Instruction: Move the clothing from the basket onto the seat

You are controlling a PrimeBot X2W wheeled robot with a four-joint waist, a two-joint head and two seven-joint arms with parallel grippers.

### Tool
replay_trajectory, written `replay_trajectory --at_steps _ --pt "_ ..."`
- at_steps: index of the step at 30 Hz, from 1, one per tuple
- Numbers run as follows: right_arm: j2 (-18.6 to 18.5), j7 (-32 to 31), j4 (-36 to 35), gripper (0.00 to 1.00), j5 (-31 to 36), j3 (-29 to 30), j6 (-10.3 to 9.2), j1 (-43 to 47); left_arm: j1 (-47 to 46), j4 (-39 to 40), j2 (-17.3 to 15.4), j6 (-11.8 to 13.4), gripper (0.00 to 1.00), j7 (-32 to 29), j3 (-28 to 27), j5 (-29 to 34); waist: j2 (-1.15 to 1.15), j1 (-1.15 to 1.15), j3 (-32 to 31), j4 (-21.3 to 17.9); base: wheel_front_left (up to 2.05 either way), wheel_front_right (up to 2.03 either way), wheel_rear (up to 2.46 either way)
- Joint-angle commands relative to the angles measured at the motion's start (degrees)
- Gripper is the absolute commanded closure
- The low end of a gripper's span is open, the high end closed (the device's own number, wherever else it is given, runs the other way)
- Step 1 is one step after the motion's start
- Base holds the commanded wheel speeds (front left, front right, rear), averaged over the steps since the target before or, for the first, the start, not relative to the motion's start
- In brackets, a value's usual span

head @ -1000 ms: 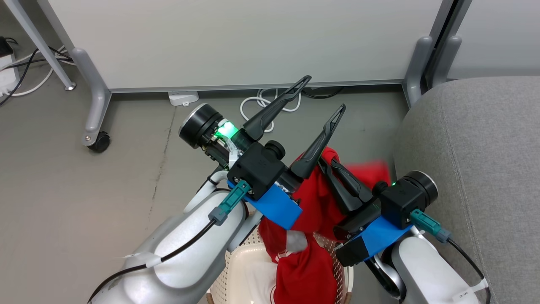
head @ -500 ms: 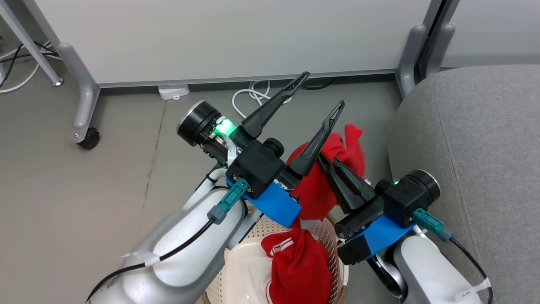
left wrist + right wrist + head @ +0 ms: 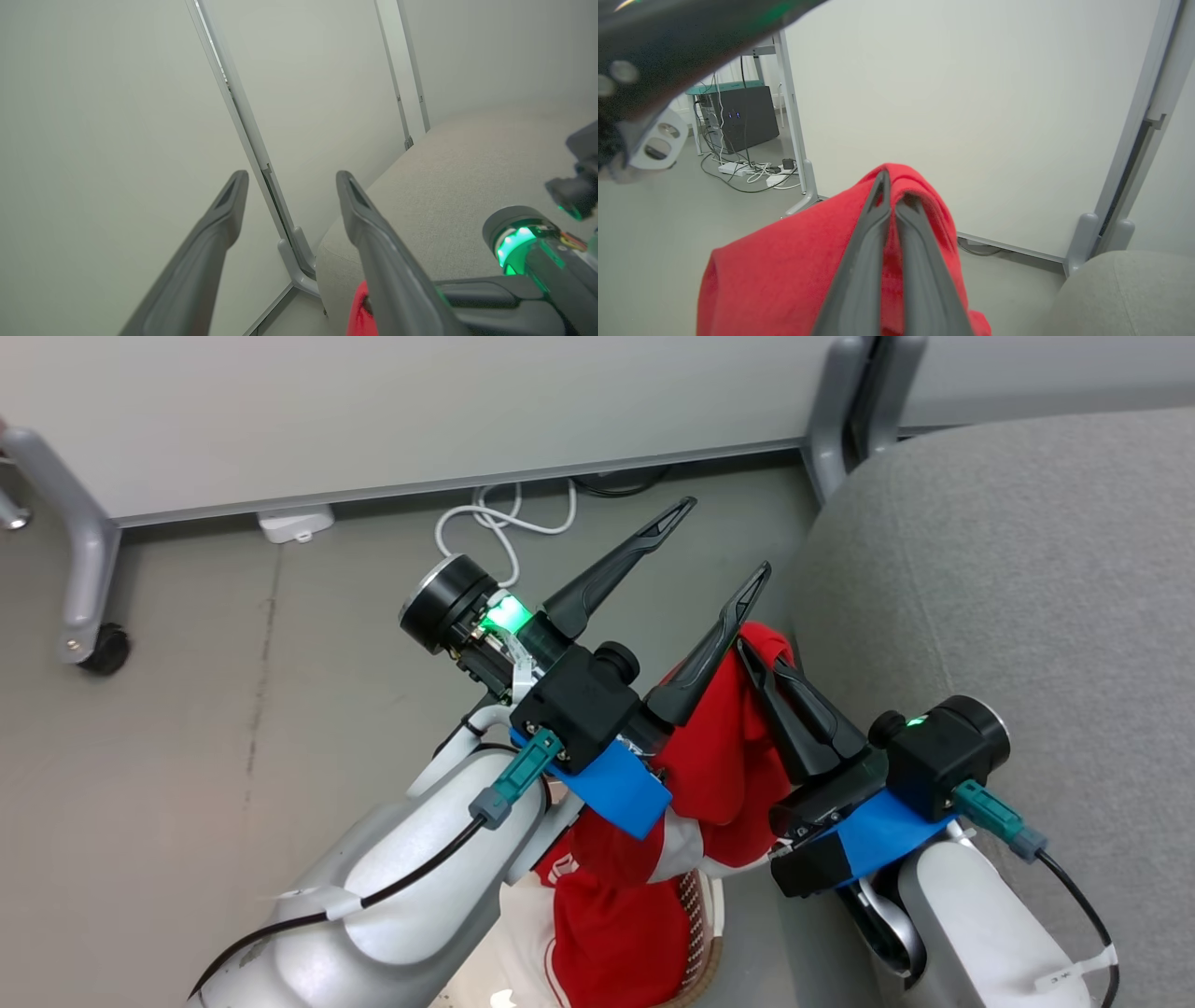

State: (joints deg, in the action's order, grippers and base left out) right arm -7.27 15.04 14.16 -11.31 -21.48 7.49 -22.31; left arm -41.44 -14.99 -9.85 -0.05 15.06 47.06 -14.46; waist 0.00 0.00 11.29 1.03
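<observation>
In the head view a grey partition foot with a black caster (image 3: 93,649) stands on the floor at the far left, and further right a white power adapter (image 3: 296,523) and a looped white cable (image 3: 504,518) lie along the base of the pale partition panel (image 3: 420,411). The left gripper (image 3: 725,537) is raised over the floor, its two dark fingers spread well apart with nothing between them; the left wrist view shows the same open gap of the left gripper (image 3: 292,176) against the panel. Below it, at the bottom edge, is the cream basket (image 3: 707,915) with a striped red garment (image 3: 607,933) lying inside. Just to the right, the right gripper (image 3: 752,653) has its fingers pressed together on a fold of the other red garment (image 3: 728,756), which is lifted above the basket and drapes down towards it, close beside the edge of the seat; the right wrist view confirms the pinch, with the cloth (image 3: 794,261) humped over the fingertips. The light grey seat (image 3: 1008,569) lies at the right, bare of clothing where visible
</observation>
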Motion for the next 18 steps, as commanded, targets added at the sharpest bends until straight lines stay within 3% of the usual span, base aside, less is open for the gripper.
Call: replay_trajectory --at_steps 1,18 --pt "0.0 0.2 -0.3 1.00 0.4 0.6 0.01 0.4 -0.9 -0.3 -0.1 -0.3 0.00 0.2 0.1 0.4 0.00 0.00 0.0 -1.1 0.00 0.00 0.00" --pt "0.1 0.2 -2.8 1.00 1.5 8.2 0.01 1.4 -2.3 -2.3 0.4 -1.5 0.00 -0.2 3.0 0.9 0.00 0.00 3.1 -11.1 0.00 0.00 0.00"
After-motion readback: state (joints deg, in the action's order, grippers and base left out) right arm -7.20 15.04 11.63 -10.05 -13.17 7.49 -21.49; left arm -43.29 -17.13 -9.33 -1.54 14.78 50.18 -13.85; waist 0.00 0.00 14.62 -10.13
